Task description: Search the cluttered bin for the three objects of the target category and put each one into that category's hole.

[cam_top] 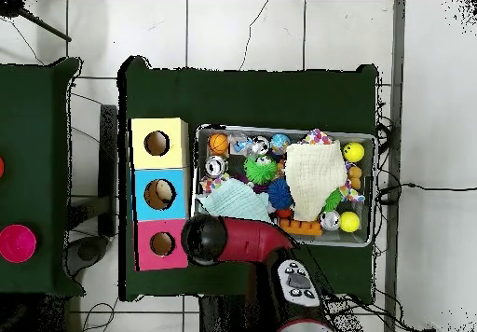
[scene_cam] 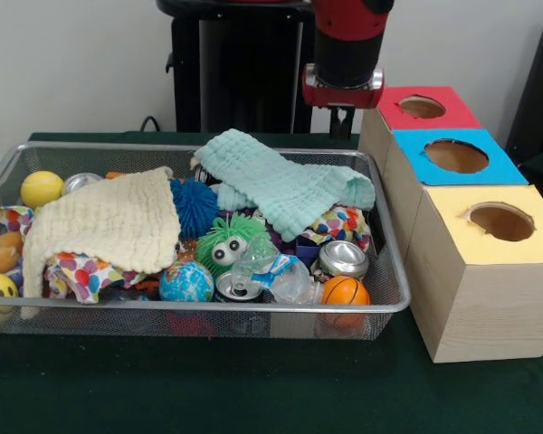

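Observation:
A wire bin point(scene_cam: 0, 176) holds a jumble of things. A cream cloth point(scene_cam: 104, 221) and a mint cloth point(scene_cam: 285, 185) lie over part of it. Showing are silver cans point(scene_cam: 344, 258), a small basketball point(scene_cam: 344, 291), a globe ball point(scene_cam: 185, 282), a green fuzzy toy point(scene_cam: 228, 242), a blue spiky ball point(scene_cam: 195, 206) and a yellow ball point(scene_cam: 42, 188). Beside the bin stand three boxes with holes on top: red point(scene_cam: 452, 113), blue point(scene_cam: 502, 167) and yellow point(scene_cam: 452, 212). My gripper point(scene_cam: 342, 119) hangs behind the bin's far edge, next to the red box, with nothing seen in it.
From above, the arm's wrist point(cam_top: 207, 238) hides the gripper, between the red box point(cam_top: 147, 244) and the bin's rim point(cam_top: 284, 130). A crumpled clear bottle point(scene_cam: 281, 271) lies among the cans. A separate table at the left carries a pink disc point(cam_top: 17, 242).

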Robot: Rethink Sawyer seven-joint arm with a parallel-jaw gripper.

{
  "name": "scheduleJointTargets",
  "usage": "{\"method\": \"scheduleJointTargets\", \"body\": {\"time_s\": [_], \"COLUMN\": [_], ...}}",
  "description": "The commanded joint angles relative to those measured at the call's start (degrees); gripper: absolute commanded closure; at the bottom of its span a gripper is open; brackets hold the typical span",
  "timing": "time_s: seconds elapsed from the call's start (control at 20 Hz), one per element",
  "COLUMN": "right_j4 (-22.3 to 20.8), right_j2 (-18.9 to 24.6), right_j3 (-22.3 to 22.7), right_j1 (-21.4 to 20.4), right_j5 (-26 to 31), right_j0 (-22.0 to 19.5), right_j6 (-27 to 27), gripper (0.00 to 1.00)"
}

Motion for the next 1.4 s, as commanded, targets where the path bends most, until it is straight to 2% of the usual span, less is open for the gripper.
{"method": "scheduleJointTargets", "body": {"time_s": [0.05, 0.4, 0.65, 0.8, 1.4], "right_j4": [-4.5, -4.8, -4.52, -4.64, -4.9], "right_j2": [5.11, 6.41, 7.18, 6.0, 6.43], "right_j3": [-5.79, -9.84, -13.01, -14.76, -20.53], "right_j1": [5.49, 7.64, 10.86, 11.27, 11.69], "right_j5": [-0.74, 2.21, 3.6, 4.62, 11.96], "right_j0": [-1.87, -1.22, -1.08, 0.04, 0.81], "right_j6": [-1.49, -0.45, -0.78, 0.24, -0.68], "gripper": [1.0, 1.0, 1.0, 1.0, 1.0]}}
